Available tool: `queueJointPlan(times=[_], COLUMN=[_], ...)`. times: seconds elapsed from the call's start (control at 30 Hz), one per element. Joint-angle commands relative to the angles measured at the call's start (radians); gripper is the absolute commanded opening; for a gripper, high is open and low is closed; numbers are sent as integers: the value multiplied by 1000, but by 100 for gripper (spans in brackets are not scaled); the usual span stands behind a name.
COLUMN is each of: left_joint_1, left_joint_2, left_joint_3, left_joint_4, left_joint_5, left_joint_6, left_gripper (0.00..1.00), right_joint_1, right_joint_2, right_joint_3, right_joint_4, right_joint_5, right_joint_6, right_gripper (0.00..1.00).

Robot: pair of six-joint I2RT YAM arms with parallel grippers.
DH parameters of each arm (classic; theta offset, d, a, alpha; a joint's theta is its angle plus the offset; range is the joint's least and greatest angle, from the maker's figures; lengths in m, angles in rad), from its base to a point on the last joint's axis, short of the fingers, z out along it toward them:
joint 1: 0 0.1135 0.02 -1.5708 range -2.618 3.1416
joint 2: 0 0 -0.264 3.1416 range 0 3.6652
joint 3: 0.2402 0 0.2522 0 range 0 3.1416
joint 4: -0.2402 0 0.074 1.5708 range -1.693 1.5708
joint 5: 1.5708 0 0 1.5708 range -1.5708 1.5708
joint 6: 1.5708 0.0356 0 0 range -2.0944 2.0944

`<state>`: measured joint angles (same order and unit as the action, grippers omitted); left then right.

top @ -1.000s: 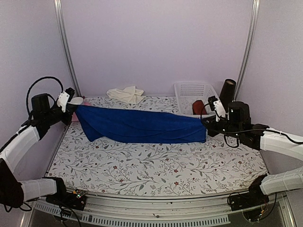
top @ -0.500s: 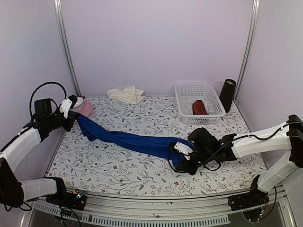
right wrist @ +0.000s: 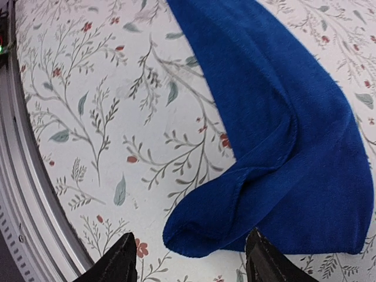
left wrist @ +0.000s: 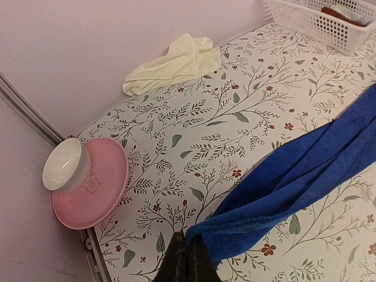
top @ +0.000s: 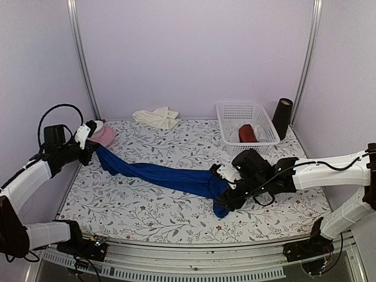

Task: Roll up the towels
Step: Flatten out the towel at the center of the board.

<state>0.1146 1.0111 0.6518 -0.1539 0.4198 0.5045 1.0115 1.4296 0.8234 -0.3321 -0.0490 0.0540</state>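
Observation:
The royal blue towel (top: 164, 175) lies bunched in a long diagonal strip across the flowered table, from back left to front middle. My left gripper (top: 89, 151) is shut on its left corner (left wrist: 202, 238), the black fingers (left wrist: 188, 258) pinched together. My right gripper (top: 228, 198) hovers open over the towel's other end (right wrist: 282, 135). Its two fingertips stand wide apart on either side of the folded edge, touching nothing. The cream towel (top: 155, 116) lies crumpled at the back wall (left wrist: 176, 61), far from both grippers.
A white basket (top: 247, 109) at the back right holds a dark red roll (top: 247, 133). A black cylinder (top: 282, 117) stands beside it. A pink plate (left wrist: 97, 194) with a white bowl (left wrist: 63, 164) sits by my left gripper. The table's front rail (right wrist: 23, 194) is close to my right gripper.
My right arm swung from the far right to the front middle, dragging the blue towel's end with it. Its jaws then opened and let the towel drop. The left gripper barely moved.

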Motion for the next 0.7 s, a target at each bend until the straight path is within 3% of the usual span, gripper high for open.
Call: queueJointPlan(times=[0.0, 0.27, 0.67], left_joint_1=[11, 12, 11], left_joint_2=[-12, -10, 6], left_joint_3=[-16, -29, -34], left_joint_4=[16, 32, 39], left_joint_5=[15, 25, 32], left_joint_6=[3, 0, -4], left_gripper=[0, 0, 0], right_joint_1=[-70, -101, -119], right_joint_2=[38, 186, 183], right_joint_3=[74, 95, 31], right_joint_4=[31, 87, 125], right_joint_5=[81, -17, -131], right_joint_6=[155, 236, 249], right_gripper=[60, 49, 43])
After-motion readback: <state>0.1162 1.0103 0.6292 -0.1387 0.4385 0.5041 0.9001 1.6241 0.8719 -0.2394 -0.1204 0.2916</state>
